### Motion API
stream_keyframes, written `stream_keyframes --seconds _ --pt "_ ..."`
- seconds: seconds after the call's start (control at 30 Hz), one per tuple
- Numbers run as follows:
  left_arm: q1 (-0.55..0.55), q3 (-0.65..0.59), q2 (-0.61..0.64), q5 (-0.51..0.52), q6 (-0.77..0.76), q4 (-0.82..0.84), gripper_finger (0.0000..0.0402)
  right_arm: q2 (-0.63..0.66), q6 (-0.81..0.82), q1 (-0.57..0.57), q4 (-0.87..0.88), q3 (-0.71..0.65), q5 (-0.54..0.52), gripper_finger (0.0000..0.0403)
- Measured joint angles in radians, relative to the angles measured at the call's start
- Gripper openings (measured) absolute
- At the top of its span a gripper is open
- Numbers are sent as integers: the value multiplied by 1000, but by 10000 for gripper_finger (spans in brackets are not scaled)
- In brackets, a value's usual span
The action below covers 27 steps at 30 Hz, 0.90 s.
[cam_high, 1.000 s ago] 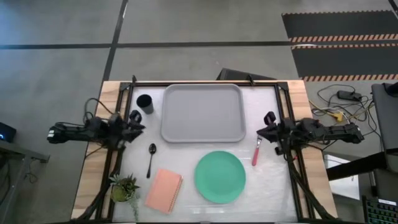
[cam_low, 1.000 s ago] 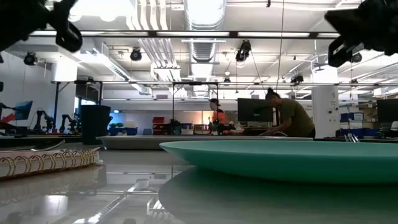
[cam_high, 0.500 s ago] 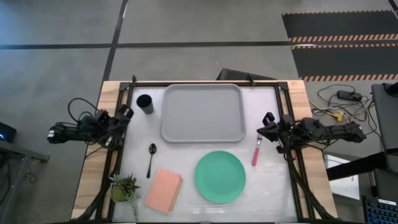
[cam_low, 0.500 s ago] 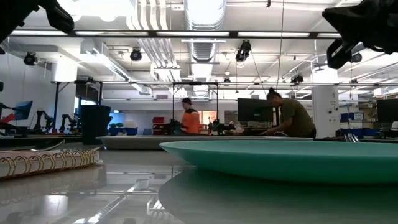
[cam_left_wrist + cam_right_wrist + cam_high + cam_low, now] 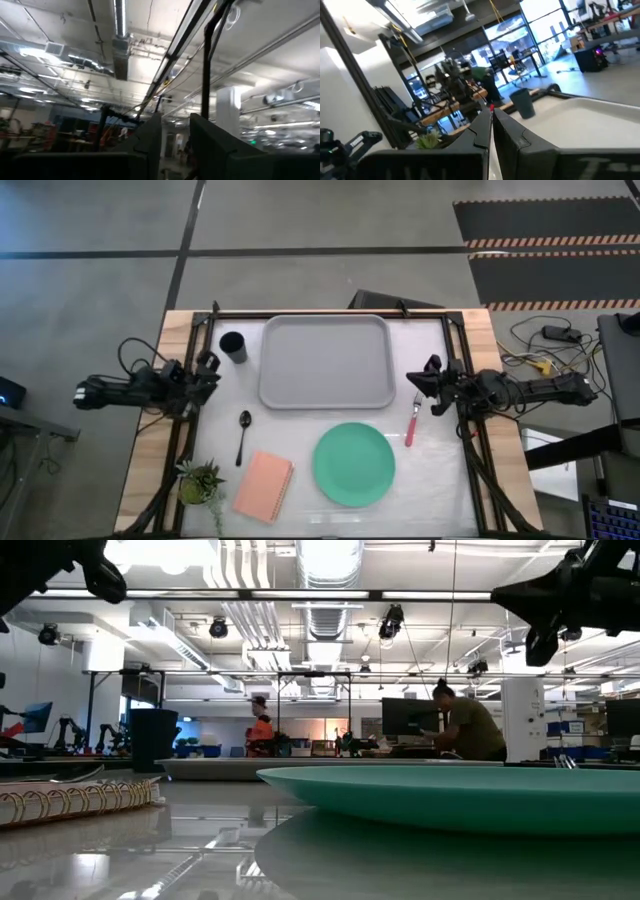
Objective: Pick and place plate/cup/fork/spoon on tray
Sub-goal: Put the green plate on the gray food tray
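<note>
The right tool (image 5: 428,376), jaws closed and empty, hovers just beside the fork (image 5: 412,421) lying on the counter (image 5: 440,470) to the right of tray (image 5: 325,361) and plate (image 5: 354,464). Light, stiff and low-lying, the fork looks best pinched across its red handle. The left tool (image 5: 208,366), parted slightly, moves near the cup (image 5: 233,346).
</note>
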<state>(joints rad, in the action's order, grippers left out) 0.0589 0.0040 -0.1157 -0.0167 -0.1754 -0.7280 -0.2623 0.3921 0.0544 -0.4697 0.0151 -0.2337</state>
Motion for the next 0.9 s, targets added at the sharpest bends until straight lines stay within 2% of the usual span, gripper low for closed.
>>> stream_keyframes --seconds 0.07,0.33,0.6,0.77,0.9 --pt "0 0 -35 39 5 1 83 -40 -10 0 -51 5 6 9" --pt "0 14 -211 235 29 6 83 -258 -138 7 -65 112 5 9" --pt "0 65 -349 275 35 -1 83 -522 -182 7 -62 261 19 9" --pt "0 65 -366 296 58 -53 83 -688 -176 31 -67 343 82 9" --pt "0 65 -362 298 58 -57 83 -816 -174 74 40 421 84 9"
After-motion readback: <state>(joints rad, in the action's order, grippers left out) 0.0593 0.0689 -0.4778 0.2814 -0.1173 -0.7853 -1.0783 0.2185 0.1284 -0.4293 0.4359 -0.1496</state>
